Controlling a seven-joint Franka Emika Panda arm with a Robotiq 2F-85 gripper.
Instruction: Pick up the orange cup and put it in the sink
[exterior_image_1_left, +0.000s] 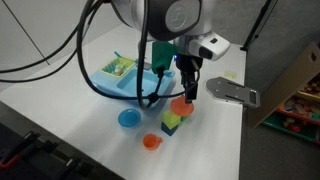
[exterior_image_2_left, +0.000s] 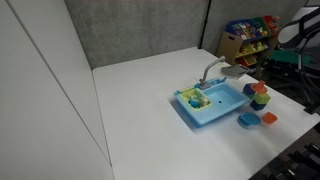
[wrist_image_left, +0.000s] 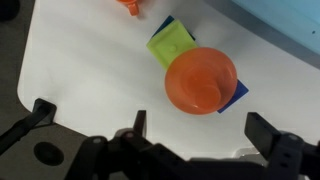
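The orange cup (exterior_image_1_left: 151, 142) is a very small reddish-orange cup standing on the white table, also seen in an exterior view (exterior_image_2_left: 269, 118) and cut off at the top edge of the wrist view (wrist_image_left: 130, 4). The light-blue sink (exterior_image_1_left: 118, 86) with a grey faucet stands behind it, and shows in both exterior views (exterior_image_2_left: 222, 113). My gripper (exterior_image_1_left: 190, 93) is open and empty. In the wrist view its fingers (wrist_image_left: 155, 125) hang over a larger paler-orange round thing (wrist_image_left: 200, 80), not over the cup.
The paler-orange round thing (exterior_image_1_left: 179, 104) tops a stack of a green block (wrist_image_left: 170, 45) and a blue piece (wrist_image_left: 236, 96). A blue round dish (exterior_image_1_left: 128, 119) lies near the cup. A grey metal piece (exterior_image_1_left: 228, 92) lies to the right. The table edge is near.
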